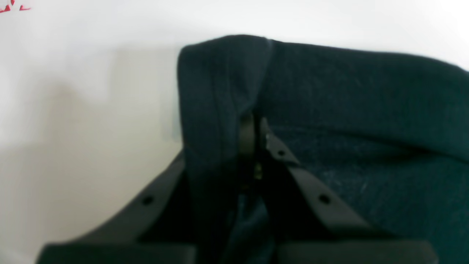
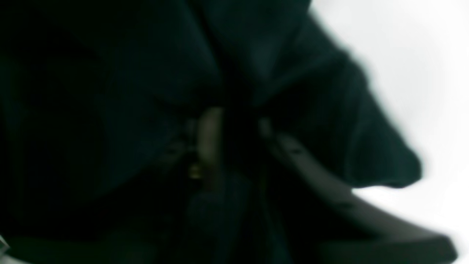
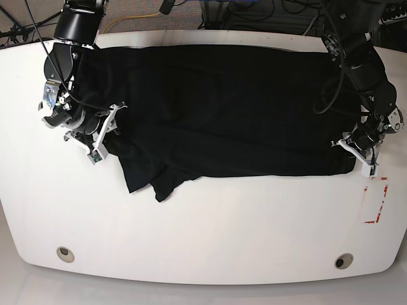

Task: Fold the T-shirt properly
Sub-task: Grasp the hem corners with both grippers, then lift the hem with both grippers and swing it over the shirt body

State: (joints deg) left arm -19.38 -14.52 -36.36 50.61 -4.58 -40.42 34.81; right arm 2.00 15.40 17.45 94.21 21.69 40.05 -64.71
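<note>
Left wrist view: the left gripper point(image 1: 256, 135) has its fingers point(image 1: 282, 154) closed on a folded edge of the T-shirt point(image 1: 366, 110), the black cloth bunched between them and draping over the white bench point(image 1: 73, 110); the pinch looks deep enough to carry the hem, so the sound course is to hold it firm and lift only enough to clear the surface. Right wrist view: the right gripper point(image 2: 234, 135) is buried in dark fabric of the T-shirt point(image 2: 329, 110), one finger showing pale at the centre with cloth lying between and around the fingers point(image 2: 210, 132); the picture is too dark and blurred to tell whether they clamp the cloth or stand partly apart, so this grip probably wants confirming before any pull. Base view: the T-shirt point(image 3: 229, 108) lies spread across the far half of the bench point(image 3: 203, 235), the right gripper point(image 3: 98, 136) at its rumpled sleeve end and the left gripper point(image 3: 359, 149) at the opposite near corner, beside red marks point(image 3: 376, 200) on the bench. A clean fold likely calls for both corners to travel together, level and at matched pace, keeping the near edge taut so the loose flap by the right gripper does not drag or double under.
</note>
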